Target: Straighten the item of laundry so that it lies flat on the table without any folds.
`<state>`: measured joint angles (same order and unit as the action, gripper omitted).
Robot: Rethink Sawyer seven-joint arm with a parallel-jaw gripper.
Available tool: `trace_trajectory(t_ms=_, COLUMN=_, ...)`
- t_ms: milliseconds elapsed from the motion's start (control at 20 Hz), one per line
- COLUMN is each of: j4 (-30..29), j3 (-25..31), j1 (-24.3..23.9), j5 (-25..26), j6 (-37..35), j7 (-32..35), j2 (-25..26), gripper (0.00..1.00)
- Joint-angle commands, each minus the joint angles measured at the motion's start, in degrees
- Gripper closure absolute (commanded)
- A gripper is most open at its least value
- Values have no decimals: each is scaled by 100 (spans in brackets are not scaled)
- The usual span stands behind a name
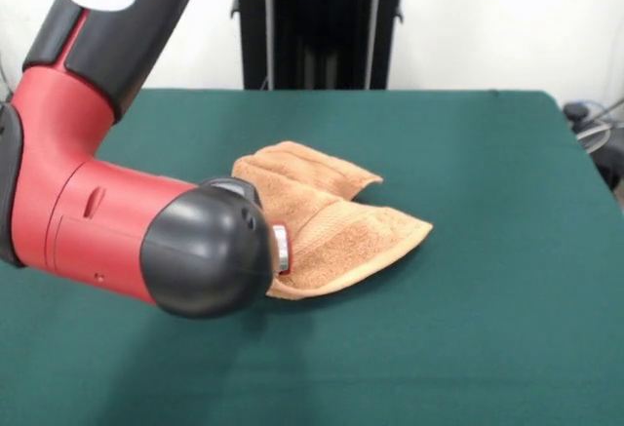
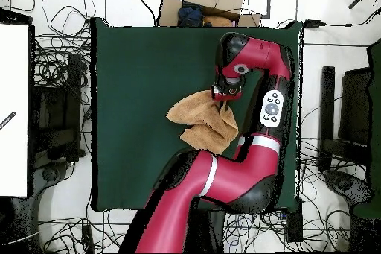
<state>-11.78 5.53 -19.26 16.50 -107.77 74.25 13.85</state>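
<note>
One peach-orange terry towel (image 1: pixel 327 221) sits near the middle of the dark green counter (image 1: pixel 487 329), and it is anything but flat. From the front, it shows as two overlapping lobes: a smaller flap toward the back and a broader fold in front, tapering to a point on the picture's right, with a woven band running across it. From overhead, the towel (image 2: pixel 202 120) reads as a bunched, folded shape, with a wide stretch of green counter (image 2: pixel 134 80) open on one side of it. The red and black arm (image 1: pixel 107 221) bends low over the cloth, its rounded black joint covering the towel's edge on the picture's left in the front view. Looking straight down, the gripper (image 2: pixel 223 96) is right at the towel's edge, seemingly touching the cloth. The jaws are closed, but whether they are clamped on fabric cannot be told; the arm's own bulk hides them.
</note>
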Motion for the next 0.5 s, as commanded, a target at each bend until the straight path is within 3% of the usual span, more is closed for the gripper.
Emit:
trace_trajectory(t_ms=50, j4=722, j3=1758, j1=-144, j5=1266, j6=550, j7=-1762, j2=517, gripper=100)
trace_trajectory(t_ms=350, j4=624, j3=3106, j1=-317, j5=2692, j6=395, j7=-1908, j2=250, gripper=100)
trace_trajectory(t_ms=500, j4=619, j3=3223, j1=-241, j5=3112, j6=846, j7=-1714, j2=121, gripper=100)
